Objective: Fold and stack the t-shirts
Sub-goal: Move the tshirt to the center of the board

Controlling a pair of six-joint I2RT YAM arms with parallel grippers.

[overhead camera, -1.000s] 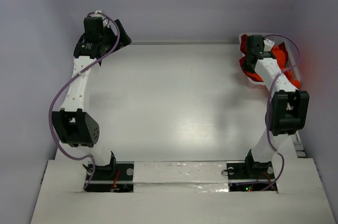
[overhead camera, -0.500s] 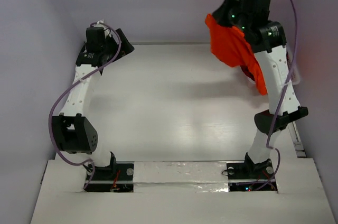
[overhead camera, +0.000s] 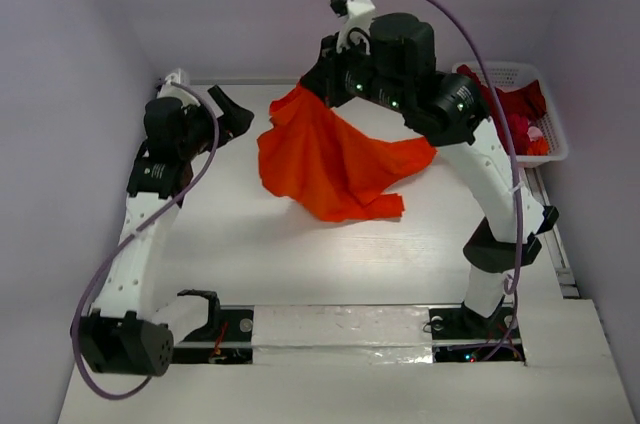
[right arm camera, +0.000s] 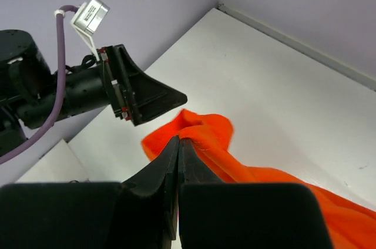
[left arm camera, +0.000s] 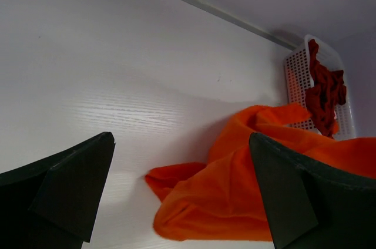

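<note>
The bright orange t-shirt hangs from my right gripper over the middle of the table, its lower folds resting on the surface. In the right wrist view the jaws are pressed shut on a pinch of the orange t-shirt, with my right gripper held high. My left gripper is open and empty, at the far left just left of the shirt. In the left wrist view the orange t-shirt lies ahead between the wide-open fingers. Dark red t-shirts lie in the basket.
The white lattice basket stands at the far right edge; it also shows in the left wrist view, with dark red cloth hanging over its rim. The back wall runs along the table's far edge.
My right arm has lifted the orange t-shirt out of the basket and carried it left to the table's middle, where its lower part now rests. My left gripper has moved nearer.
</note>
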